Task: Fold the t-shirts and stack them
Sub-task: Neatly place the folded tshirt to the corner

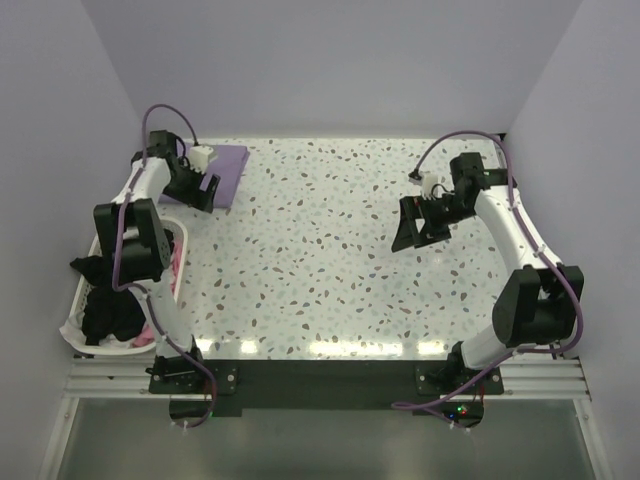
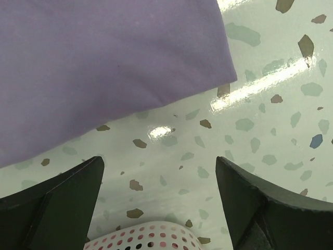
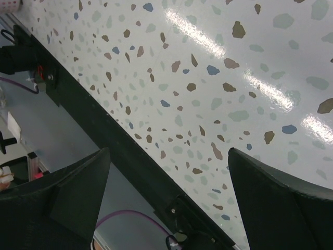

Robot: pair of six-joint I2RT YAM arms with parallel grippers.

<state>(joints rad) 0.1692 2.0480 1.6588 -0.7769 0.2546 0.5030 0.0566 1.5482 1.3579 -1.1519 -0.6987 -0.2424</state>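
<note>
1 lilac t-shirt (image 1: 228,170) lies seemingly folded just beyond the basket (image 1: 72,338); black t-shirt (image 1: 105,308) and pink t-shirt (image 1: 176,262) wait inside the basket; left gripper (image 2: 158,174) and right gripper (image 3: 169,159) gape wide, empty.

No text, label, brand, number or sign is readable in any view.

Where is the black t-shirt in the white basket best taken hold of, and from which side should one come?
Take the black t-shirt by its crumpled top, where it heaps in the basket. Come from straight above: the basket walls would likely block a sideways approach, and the loose folds offer an easy pinch.
</note>
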